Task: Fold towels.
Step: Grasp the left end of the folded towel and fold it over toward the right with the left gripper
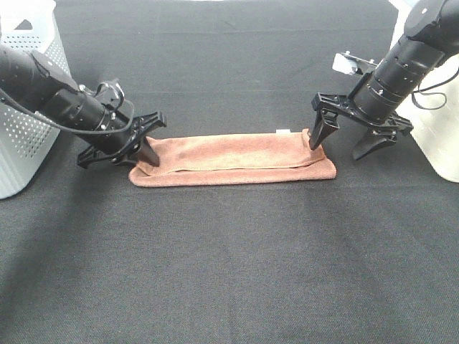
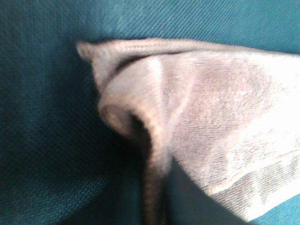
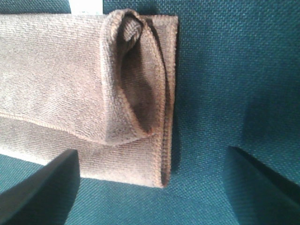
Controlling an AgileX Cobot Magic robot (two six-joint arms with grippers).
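A brown towel (image 1: 237, 161) lies folded into a long narrow strip across the middle of the black table. My left gripper (image 1: 118, 159) is at its left end with jaws nearly closed, pinching the towel's corner. The left wrist view shows that corner (image 2: 211, 117) bunched up close, without clear fingers. My right gripper (image 1: 338, 145) is open at the right end: one finger (image 1: 316, 137) touches the towel and the other is beside it above the table. The right wrist view shows the folded end (image 3: 56, 70) with a loose loop, between both fingers (image 3: 42, 192).
A white perforated basket (image 1: 29, 107) stands at the left edge behind my left arm. A white container (image 1: 439, 143) stands at the right edge beside my right arm. The black table cloth (image 1: 229, 272) stretches toward the front.
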